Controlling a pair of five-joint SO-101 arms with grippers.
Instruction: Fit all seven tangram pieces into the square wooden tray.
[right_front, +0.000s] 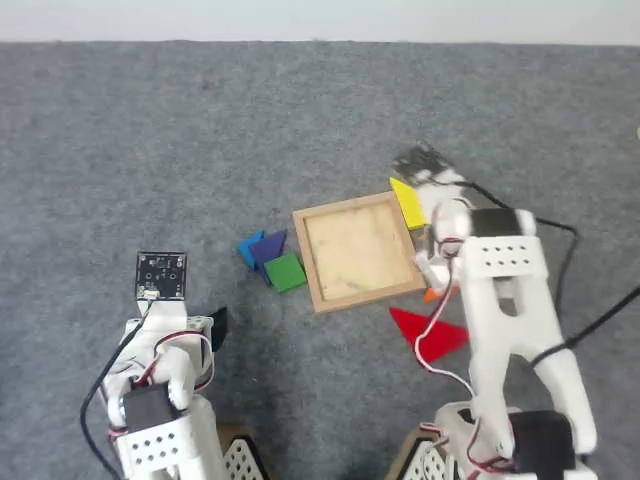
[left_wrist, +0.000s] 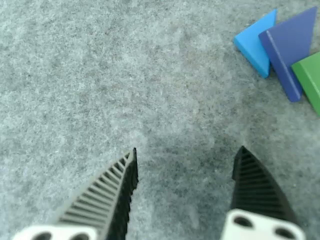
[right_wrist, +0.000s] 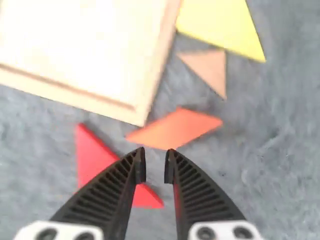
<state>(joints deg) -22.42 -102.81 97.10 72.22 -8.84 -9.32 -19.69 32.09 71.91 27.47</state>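
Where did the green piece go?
In the high view, the green piece lies just outside the left edge of the wooden tray, right next to the dark blue triangle.

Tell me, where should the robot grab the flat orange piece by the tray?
Probably best to pinch the orange piece across its two long parallel edges, with the right hand coming straight down from above. It lies flat on the carpet, so only its thin sides offer a grip.
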